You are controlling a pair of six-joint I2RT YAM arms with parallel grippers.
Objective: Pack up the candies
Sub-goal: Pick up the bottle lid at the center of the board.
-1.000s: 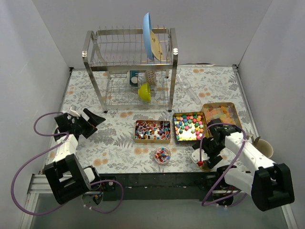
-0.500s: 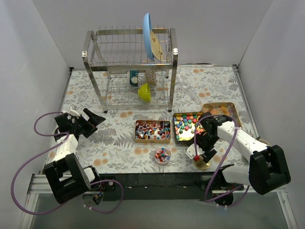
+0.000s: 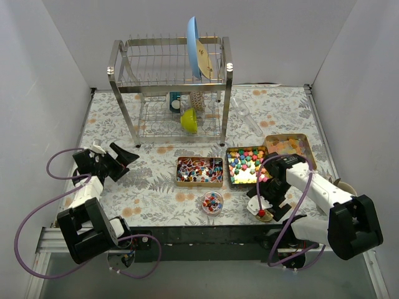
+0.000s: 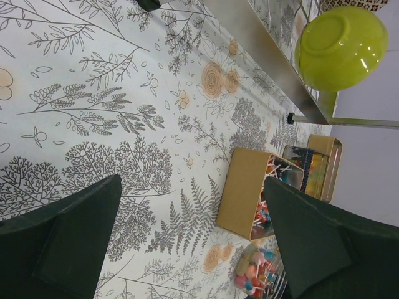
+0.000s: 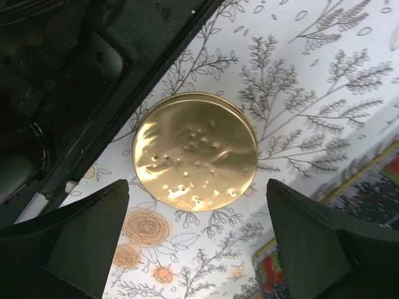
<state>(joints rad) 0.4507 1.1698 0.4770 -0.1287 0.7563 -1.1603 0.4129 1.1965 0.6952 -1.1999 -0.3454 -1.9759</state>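
The candies lie in three gold tins at mid-table: striped twist-wrapped ones (image 3: 199, 170), bright star-shaped ones (image 3: 245, 164) and orange-yellow ones (image 3: 288, 145). A small clear jar (image 3: 212, 202) in front of them holds mixed candies. My right gripper (image 3: 262, 205) is open and empty, low over the round gold lid (image 5: 196, 149), which lies flat on the table by the front edge, just ahead of the fingertips. My left gripper (image 3: 117, 159) is open and empty at the far left. Its wrist view shows the striped tin (image 4: 246, 193) and the jar (image 4: 259, 277) well ahead of the left gripper (image 4: 192, 187).
A steel dish rack (image 3: 168, 87) stands at the back with a blue plate (image 3: 194, 47) and a green bowl (image 3: 189, 120). A clear scoop (image 3: 246, 118) lies behind the tins. The table's dark front edge (image 5: 93, 93) runs close by the lid.
My right arm has barely moved, and its open gripper still hangs over the gold lid. The left arm has barely moved.
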